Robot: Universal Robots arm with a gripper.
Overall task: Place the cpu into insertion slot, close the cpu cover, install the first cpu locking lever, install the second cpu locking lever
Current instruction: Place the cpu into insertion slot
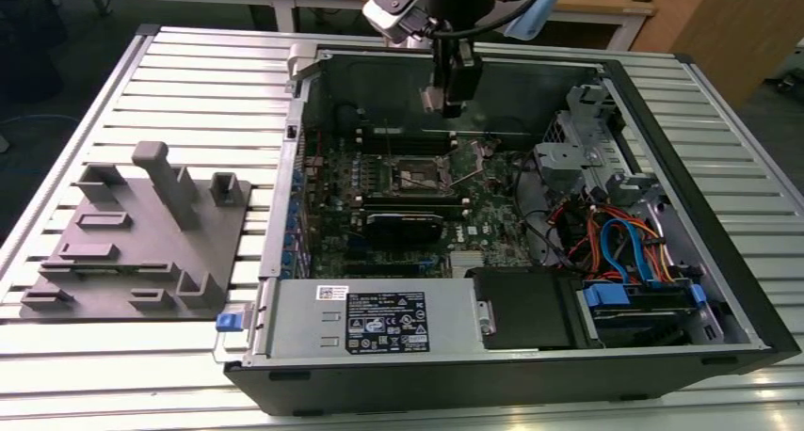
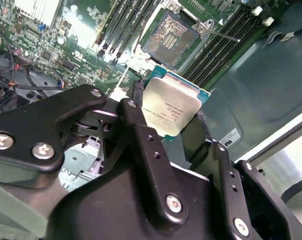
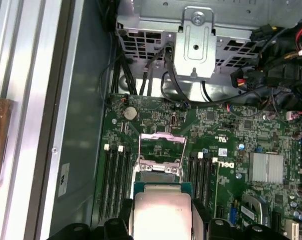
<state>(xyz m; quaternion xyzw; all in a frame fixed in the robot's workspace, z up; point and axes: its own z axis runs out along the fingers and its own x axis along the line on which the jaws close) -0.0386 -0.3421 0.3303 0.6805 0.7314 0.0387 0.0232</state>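
Observation:
My gripper (image 1: pixel 450 100) hangs over the open computer case, shut on the cpu (image 2: pixel 173 102), a flat square chip with a dull silver top and a green edge. In both wrist views the cpu (image 3: pixel 162 207) sits between the two black fingers (image 2: pixel 140 135), held above the motherboard. The insertion slot (image 3: pixel 158 169) lies just ahead of the chip, its contact field bare (image 2: pixel 171 37). In the exterior view the insertion slot (image 1: pixel 420 175) lies below and slightly to the left of the gripper. The cpu cover (image 3: pixel 163 135) stands swung up and open at the socket's far side.
Long black memory slots (image 3: pixel 115 170) flank the socket on both sides. A metal drive cage (image 1: pixel 578 158) and a bundle of coloured cables (image 1: pixel 616 243) fill the case's right part. The power supply (image 1: pixel 364 318) lies along the near wall. A grey fixture block (image 1: pixel 138 233) sits on the table's left.

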